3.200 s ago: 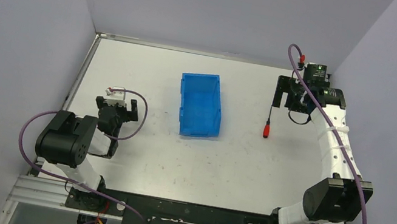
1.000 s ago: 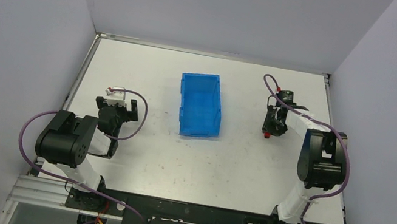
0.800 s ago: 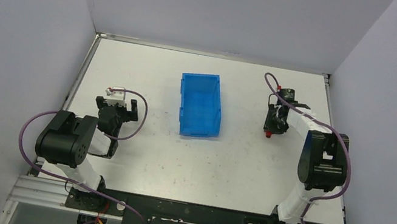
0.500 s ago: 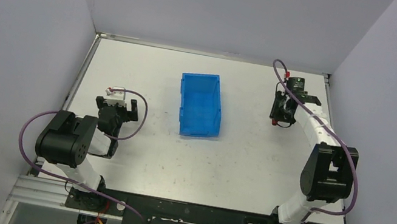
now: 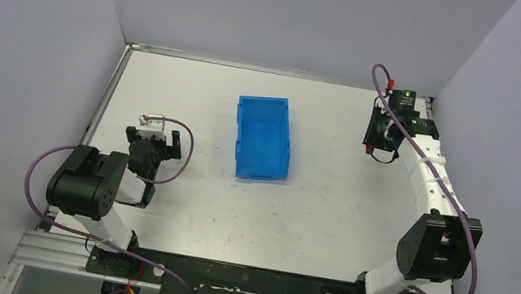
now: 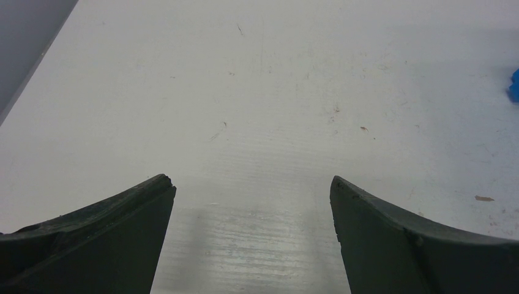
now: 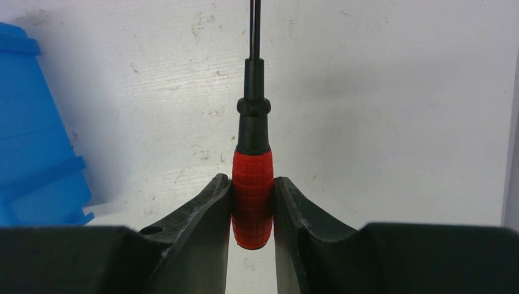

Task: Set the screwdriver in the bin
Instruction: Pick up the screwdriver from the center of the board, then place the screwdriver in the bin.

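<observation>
Seen from above, the right gripper (image 5: pixel 382 136) is hovering near the table's far right corner, well apart from the bright blue rectangular plastic bin (image 5: pixel 286 142) sitting mid-table. Its body is masking whatever it is carrying. The left gripper (image 5: pixel 154 143) is resting near its own base.

In the left wrist view, the left gripper (image 6: pixel 251 190) is showing its jaws spread wide over bare white table (image 6: pixel 263 92), holding nothing.

In the right wrist view, the right gripper (image 7: pixel 252 182) is clamping the small screwdriver (image 7: pixel 254 128) by its red knurled handle, with the thin black shaft pointing straight ahead. The bin's ribbed wall (image 7: pixel 37 159) is showing at the left edge.

The pickup looks done and the carry is under way. The next move is calling for a swing leftward until the tool is hanging over the bin's open top, and only then a release.
</observation>
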### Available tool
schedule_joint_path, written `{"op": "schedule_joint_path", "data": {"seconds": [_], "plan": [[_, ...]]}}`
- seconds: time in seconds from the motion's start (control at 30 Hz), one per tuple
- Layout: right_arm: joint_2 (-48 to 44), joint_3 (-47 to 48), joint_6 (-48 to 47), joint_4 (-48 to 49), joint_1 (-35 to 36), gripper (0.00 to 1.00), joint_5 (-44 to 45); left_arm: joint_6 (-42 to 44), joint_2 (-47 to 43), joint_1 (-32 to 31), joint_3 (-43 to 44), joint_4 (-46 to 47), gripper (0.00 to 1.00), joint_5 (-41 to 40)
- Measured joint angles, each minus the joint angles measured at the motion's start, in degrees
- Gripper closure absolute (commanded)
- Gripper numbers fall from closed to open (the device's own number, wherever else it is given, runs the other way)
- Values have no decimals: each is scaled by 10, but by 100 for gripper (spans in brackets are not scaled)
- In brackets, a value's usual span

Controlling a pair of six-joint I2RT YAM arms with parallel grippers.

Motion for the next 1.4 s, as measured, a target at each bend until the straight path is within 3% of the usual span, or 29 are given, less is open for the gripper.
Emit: {"op": "schedule_joint_path", "data": {"seconds": [0.53,1.1,1.4], "plan": [[-9,25,25,-23,48,93,-6,0,0,0,0,0,3,0],[100,118,145,16,249,93,28,0,0,0,0,0,3,0],[143,147,184,44,309,93,42,0,0,0,0,0,3,0]]}}
